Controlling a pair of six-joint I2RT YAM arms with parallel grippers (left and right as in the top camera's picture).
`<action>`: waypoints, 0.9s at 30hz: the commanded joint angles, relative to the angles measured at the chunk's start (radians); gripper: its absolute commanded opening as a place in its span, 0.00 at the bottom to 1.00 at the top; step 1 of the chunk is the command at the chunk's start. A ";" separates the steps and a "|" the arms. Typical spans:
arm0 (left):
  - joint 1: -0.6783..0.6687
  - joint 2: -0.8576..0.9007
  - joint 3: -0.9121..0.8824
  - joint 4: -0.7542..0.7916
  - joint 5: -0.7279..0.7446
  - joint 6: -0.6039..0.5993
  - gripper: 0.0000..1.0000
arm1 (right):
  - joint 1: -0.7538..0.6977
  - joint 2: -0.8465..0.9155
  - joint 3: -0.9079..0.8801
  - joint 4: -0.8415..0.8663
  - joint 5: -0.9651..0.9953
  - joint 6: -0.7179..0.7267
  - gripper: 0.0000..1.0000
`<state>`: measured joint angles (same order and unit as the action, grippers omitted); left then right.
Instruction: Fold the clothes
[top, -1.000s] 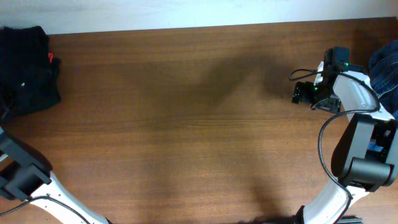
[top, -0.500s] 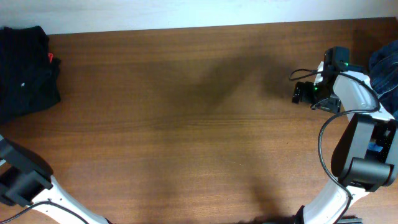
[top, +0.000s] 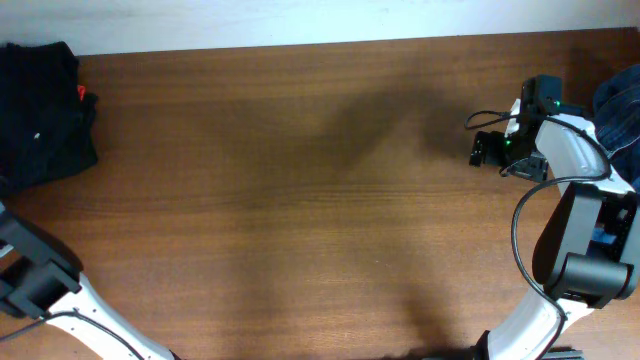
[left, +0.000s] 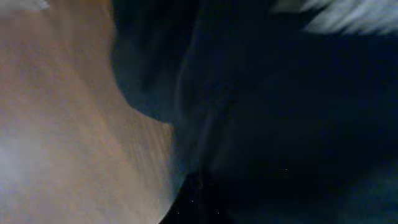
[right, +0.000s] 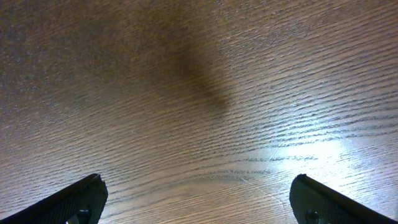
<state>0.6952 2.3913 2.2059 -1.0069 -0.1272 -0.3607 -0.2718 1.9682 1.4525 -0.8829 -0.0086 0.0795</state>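
Note:
The clothes (top: 40, 110), a crumpled black pile, lie at the table's far left corner. In the blurred left wrist view, dark cloth (left: 280, 124) fills the right side beside bare wood (left: 56, 124). My left gripper's fingers cannot be made out against the cloth, and I cannot tell whether they hold any of it. Only a link of my left arm (top: 35, 275) shows at the overhead view's bottom left edge. At the far right my right gripper (top: 490, 148) hangs over bare wood, open (right: 199, 208), with nothing between its fingertips (right: 81, 199).
A blue garment (top: 622, 110) lies at the table's right edge behind the right arm. A small red bit (top: 85, 95) shows at the black pile's right side. The brown wooden table (top: 300, 200) meets a white wall along its far edge.
The left arm's link at the bottom left edge dipped slightly down-left and came back. The right arm has not moved.

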 joint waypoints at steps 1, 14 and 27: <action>0.004 -0.011 0.028 0.006 0.030 -0.006 0.00 | -0.004 -0.019 0.014 0.000 -0.006 0.006 0.99; -0.080 -0.392 0.192 -0.196 0.293 0.007 0.11 | -0.004 -0.019 0.014 0.000 -0.006 0.006 0.99; -0.246 -0.507 0.187 -0.372 0.314 0.006 0.99 | -0.004 -0.019 0.014 0.001 -0.006 0.006 0.99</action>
<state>0.4561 1.8660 2.4031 -1.3609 0.1715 -0.3599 -0.2718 1.9682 1.4525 -0.8829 -0.0086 0.0792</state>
